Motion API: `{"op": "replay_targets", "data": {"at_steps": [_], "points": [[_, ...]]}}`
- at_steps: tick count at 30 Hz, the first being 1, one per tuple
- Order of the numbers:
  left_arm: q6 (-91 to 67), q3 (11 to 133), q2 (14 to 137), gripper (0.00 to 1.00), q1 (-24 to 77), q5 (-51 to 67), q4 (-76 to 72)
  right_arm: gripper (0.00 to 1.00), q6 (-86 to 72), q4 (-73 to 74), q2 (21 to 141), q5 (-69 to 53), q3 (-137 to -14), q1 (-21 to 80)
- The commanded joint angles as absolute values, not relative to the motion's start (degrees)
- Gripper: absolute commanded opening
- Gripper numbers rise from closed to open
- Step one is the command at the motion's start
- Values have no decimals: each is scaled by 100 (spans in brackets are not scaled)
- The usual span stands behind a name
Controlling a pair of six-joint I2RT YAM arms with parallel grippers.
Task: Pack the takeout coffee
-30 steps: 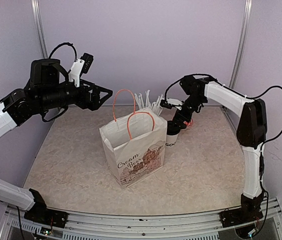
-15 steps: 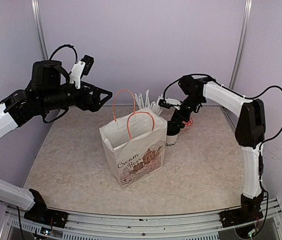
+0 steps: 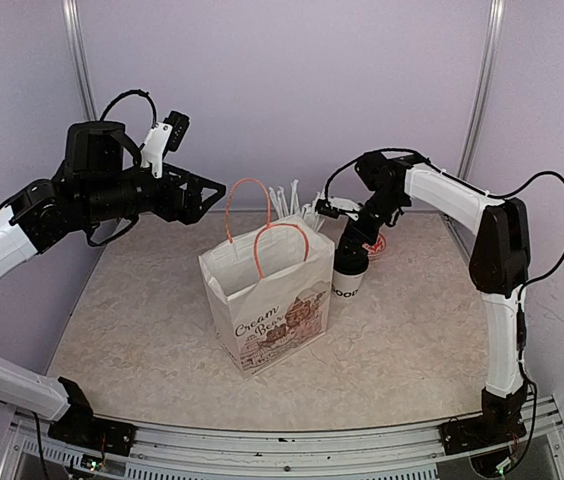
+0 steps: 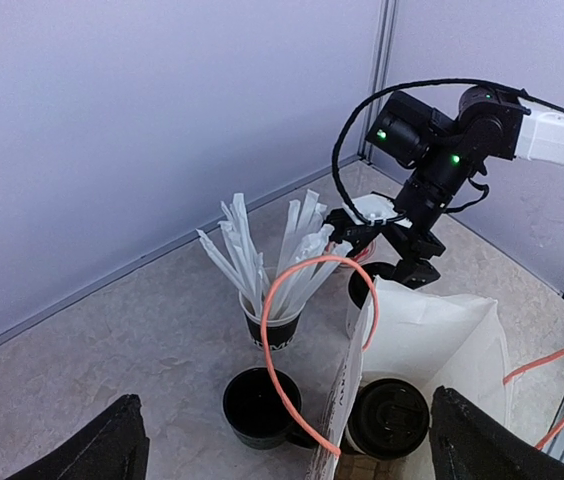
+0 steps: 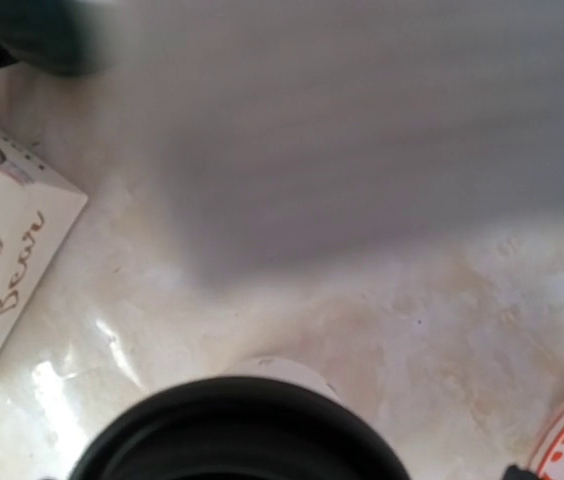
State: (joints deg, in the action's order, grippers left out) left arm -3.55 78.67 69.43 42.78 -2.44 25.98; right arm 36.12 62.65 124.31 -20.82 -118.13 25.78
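One lidded cup (image 4: 390,418) sitting in bag (image 3: 267,300) | second cup (image 3: 348,283) waiting outside | right fingers (image 4: 414,270) hovering wide above it | left fingers (image 4: 112,450) gaping empty

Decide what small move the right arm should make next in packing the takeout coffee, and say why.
Probably close the right end effector on the white cup just below it, then lift. Another lidded cup already sits inside the paper bag, while the white cup stands on the table beside the bag. It is not gripped yet.
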Motion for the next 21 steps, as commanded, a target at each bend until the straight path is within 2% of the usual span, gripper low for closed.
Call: {"op": "replay_targets", "data": {"at_steps": [1, 11, 17, 21], "points": [[-385, 7819, 7009, 95, 4245, -230, 2587, 95, 3596, 6354, 12330, -2150, -11831, 2637], [-403, 7824, 7023, 95, 4245, -189, 2651, 96, 3639, 6439, 12224, -1778, -11340, 2637], [-431, 7819, 7013, 95, 4245, -179, 2630, 83, 3636, 6470, 12014, -1760, -11088, 2637], [-457, 7952, 7061, 95, 4245, -141, 2694, 79, 3653, 6492, 11652, -1866, -10860, 2654]]}}
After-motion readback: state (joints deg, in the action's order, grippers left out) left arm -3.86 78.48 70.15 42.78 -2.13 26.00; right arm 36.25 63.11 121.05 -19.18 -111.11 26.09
